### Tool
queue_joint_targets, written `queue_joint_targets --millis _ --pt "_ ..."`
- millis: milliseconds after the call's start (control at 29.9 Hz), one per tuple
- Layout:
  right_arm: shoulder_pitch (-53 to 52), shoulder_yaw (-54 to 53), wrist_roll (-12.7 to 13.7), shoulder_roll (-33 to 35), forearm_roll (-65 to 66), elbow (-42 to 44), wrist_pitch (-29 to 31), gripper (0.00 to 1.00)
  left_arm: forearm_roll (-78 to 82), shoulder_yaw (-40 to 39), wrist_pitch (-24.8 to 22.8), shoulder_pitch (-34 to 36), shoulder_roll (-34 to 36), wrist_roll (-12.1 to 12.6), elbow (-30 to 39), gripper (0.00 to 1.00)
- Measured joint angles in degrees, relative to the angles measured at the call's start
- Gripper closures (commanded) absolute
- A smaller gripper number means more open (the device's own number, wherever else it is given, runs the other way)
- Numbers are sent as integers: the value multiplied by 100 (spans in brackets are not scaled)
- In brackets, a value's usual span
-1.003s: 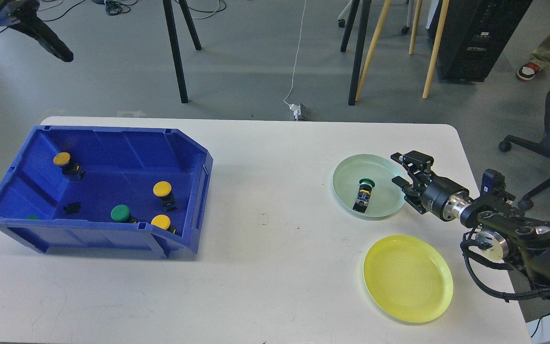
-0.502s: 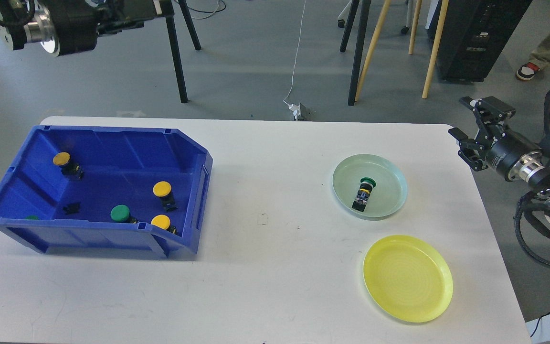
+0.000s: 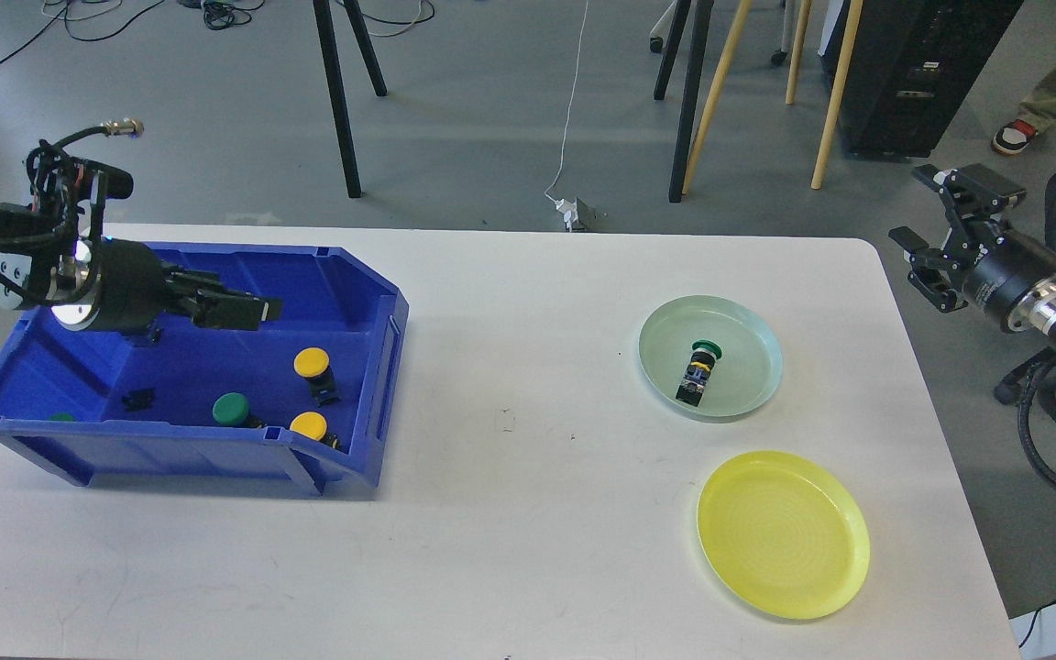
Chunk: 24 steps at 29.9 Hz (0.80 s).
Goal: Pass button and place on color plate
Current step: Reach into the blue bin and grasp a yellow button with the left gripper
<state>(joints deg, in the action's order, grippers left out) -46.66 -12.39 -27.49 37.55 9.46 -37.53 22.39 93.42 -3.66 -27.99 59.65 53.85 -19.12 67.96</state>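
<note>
A blue bin point(image 3: 372, 367) on the table's left holds two yellow buttons point(image 3: 312, 363) point(image 3: 309, 425), a green button point(image 3: 231, 408) and a small black part point(image 3: 137, 399). My left gripper point(image 3: 248, 312) hangs over the bin's back half, pointing right, above and left of the upper yellow button. Its fingers look dark and overlap, so I cannot tell whether they are open. Another green button point(image 3: 700, 367) lies on its side in the pale green plate point(image 3: 753, 353). The yellow plate point(image 3: 783, 532) has nothing on it. My right gripper point(image 3: 927, 215) is open and empty, past the table's right edge.
The white table point(image 3: 528, 513) ends just right of the plates. A bit of green point(image 3: 60, 417) shows at the bin's front left corner. Stand legs, wooden poles and a cable stand on the floor behind the table.
My left arm has come down from the upper left, so its gripper is now over the bin and hides the far-left yellow button. My right gripper has drawn back from the green plate to beyond the table's edge.
</note>
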Motion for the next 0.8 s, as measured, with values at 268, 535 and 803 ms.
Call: queue_joint_targets --millis 268,535,803 --pt "-3 23 79 -5 4 -14 -4 21 584 -1 0 -587 -1152 51 -840 1" --pt "-3 44 88 -10 3 -23 -7 21 652 -45 0 -672 -1711 50 -1361 1" --pt "6 45 89 -10 3 -27 -7 21 654 -1 0 -671 -2030 36 -1925 1"
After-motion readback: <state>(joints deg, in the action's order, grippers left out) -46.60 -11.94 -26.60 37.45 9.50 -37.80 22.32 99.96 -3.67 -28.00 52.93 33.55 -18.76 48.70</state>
